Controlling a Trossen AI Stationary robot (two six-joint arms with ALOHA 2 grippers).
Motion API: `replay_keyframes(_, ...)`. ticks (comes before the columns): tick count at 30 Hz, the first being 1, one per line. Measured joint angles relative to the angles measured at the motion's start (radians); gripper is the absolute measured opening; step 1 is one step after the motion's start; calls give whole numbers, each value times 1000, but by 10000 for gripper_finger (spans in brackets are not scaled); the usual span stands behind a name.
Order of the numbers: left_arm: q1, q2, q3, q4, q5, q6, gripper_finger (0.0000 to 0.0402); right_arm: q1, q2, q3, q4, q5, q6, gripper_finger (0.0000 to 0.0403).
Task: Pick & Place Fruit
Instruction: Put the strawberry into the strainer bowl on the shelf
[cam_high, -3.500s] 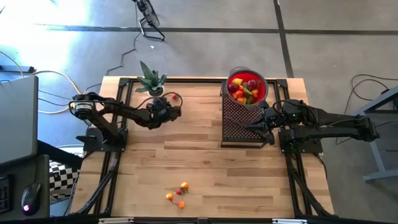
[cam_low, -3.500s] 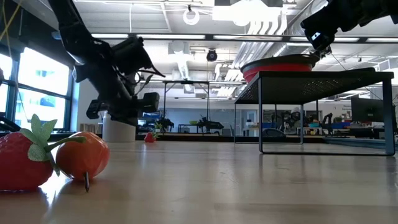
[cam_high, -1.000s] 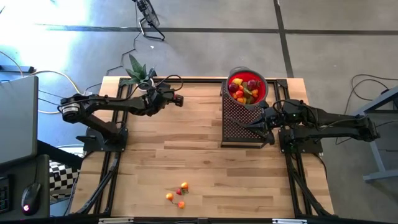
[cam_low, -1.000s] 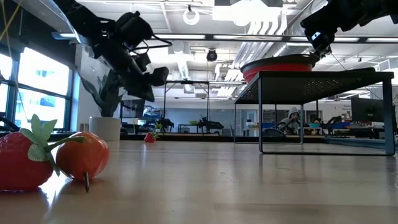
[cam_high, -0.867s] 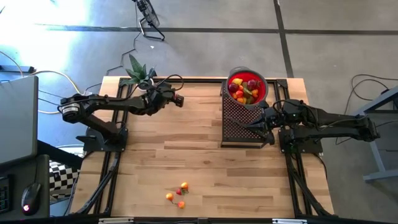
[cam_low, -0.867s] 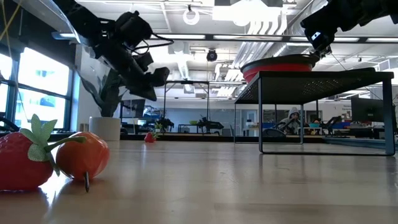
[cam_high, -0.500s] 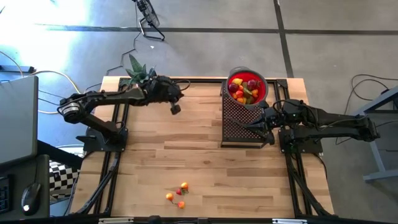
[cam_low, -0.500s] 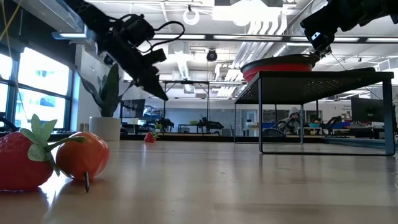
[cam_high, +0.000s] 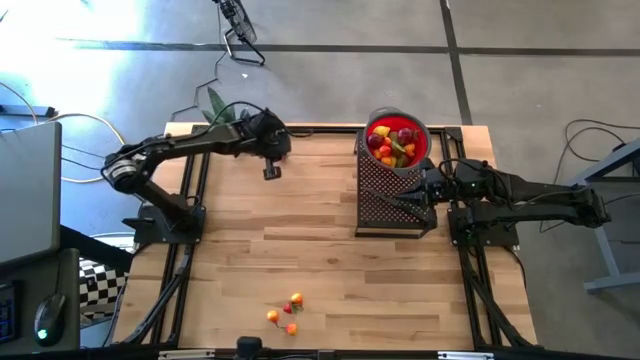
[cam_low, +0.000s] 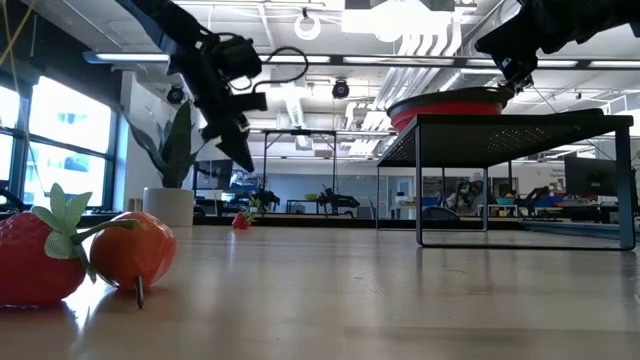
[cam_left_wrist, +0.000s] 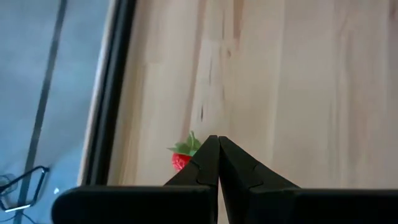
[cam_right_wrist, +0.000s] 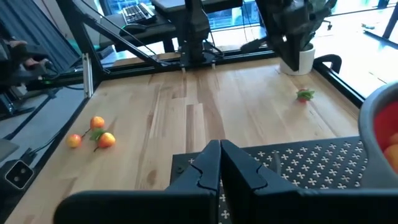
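A red bowl (cam_high: 424, 150) heaped with fruit (cam_high: 393, 141) stands on a black perforated stand (cam_high: 383, 216) at the far right. One strawberry (cam_left_wrist: 180, 160) lies on the table at the far left, just under my left gripper (cam_high: 272, 173). That gripper is shut and slants down above it without touching. A small cluster of fruit (cam_high: 286, 314) lies at the near edge. My right gripper (cam_right_wrist: 219, 144) is shut and hangs over the stand, beside the bowl.
A potted plant (cam_low: 172, 165) stands at the far left corner, close behind my left arm. The stand's legs (cam_low: 419, 185) and top (cam_low: 520, 125) rise well above the table. Bare wood lies between the stand and the fruit cluster (cam_right_wrist: 93, 134).
My left gripper, shut throughout, has risen and swung a little toward the table's far edge. It has rolled about its own line and still slants down, so its tips now point at the table by the strawberry. The right arm has kept still.
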Motion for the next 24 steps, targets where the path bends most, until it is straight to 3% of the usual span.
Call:
replay_keyframes(13, 14, 113, 0, 50, 22, 142, 0, 0, 6, 0, 0, 3, -4, 5)
replay_keyframes(18, 17, 122, 0, 101, -21, 145, 1, 0, 6, 0, 0, 3, -7, 5)
replay_keyframes(24, 19, 122, 0, 164, -32, 158, 43, 0, 6, 0, -1, 3, -7, 5)
